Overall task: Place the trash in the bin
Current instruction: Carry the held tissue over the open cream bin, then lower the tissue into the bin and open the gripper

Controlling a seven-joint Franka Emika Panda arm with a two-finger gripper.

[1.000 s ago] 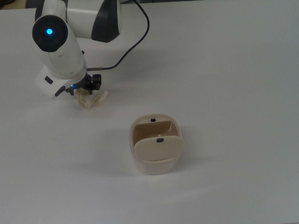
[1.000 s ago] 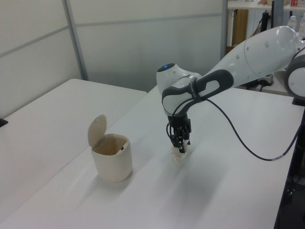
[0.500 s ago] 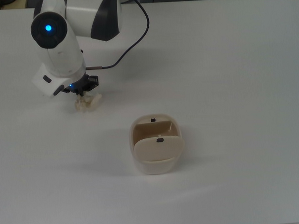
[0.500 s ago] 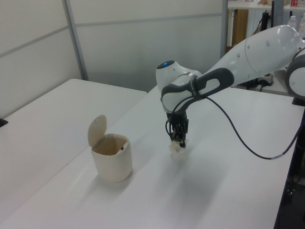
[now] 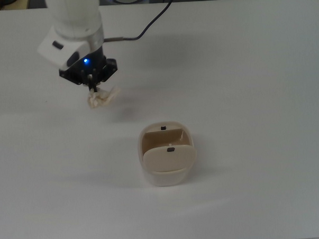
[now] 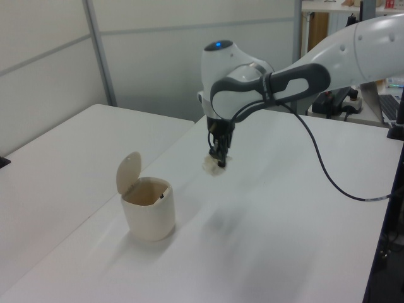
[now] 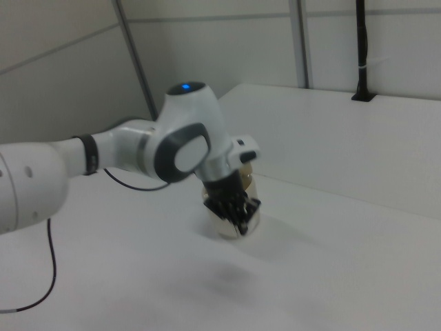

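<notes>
Above the table, the tool [image 5: 96,89] holds the trash [image 5: 102,97] aloft.

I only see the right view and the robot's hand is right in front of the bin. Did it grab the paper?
Observer: Yes. In the top view the gripper is shut on the trash, which hangs from its tips.
Operator: Is it over the bin now?
Observer: Not yet. In the top view the bin sits apart from the trash, lower and toward the top view's right.
Operator: Is the paper dragging on the table?
Observer: No. The left view shows it in the air, with its shadow on the table below.
Operator: Can it even go in?
Observer: Probably. In the left view the lid is tipped up and the bin's mouth is open.
</notes>
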